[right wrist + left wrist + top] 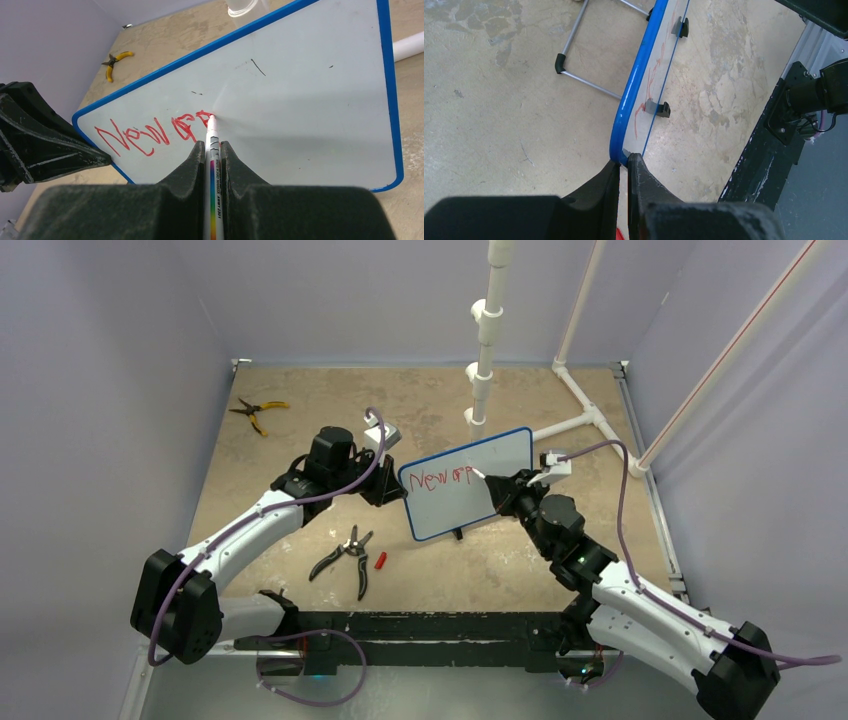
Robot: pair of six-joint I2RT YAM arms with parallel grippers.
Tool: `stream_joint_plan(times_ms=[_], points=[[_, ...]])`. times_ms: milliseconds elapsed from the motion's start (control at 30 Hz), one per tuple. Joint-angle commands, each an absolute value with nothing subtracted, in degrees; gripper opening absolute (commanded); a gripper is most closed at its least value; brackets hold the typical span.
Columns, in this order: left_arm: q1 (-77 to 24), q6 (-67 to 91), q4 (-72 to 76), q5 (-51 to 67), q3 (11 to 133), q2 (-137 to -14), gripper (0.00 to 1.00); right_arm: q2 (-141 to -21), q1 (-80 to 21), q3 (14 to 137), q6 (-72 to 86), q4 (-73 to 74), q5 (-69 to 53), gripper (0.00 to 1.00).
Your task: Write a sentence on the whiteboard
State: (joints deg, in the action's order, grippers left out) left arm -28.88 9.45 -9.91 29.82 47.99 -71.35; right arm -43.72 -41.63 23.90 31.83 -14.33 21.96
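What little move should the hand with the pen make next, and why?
Probably the right hand should slide the pen slightly rightward along the board: the tip touches at the end of the short red writing, bare white lies beyond, and the left hand pinches the board's edge.

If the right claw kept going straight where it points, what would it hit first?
The whiteboard. The right gripper is shut on a marker whose tip already seems to touch the board's face by the red lettering, so the marker would press in before the fingers.
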Motion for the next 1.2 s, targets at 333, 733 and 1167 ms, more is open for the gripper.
stream_joint_plan(times_ms=[333,733,1167], points=[[-28.8,9.4,-8.1,30.7,47.7,-70.8,0.0,-44.6,-41.5,22.9,29.3,-17.6,20.2,0.0],[-28.8,9.5,-8.0,30.9,47.7,-70.7,0.0,-41.0,-41.4,23.1,29.6,-15.0,20.1,0.0],[-28.8,10.1,-7.4,31.8,47.7,-71.3,0.0,-43.3,-41.5,25.7,29.2,-11.8,23.9,0.0]])
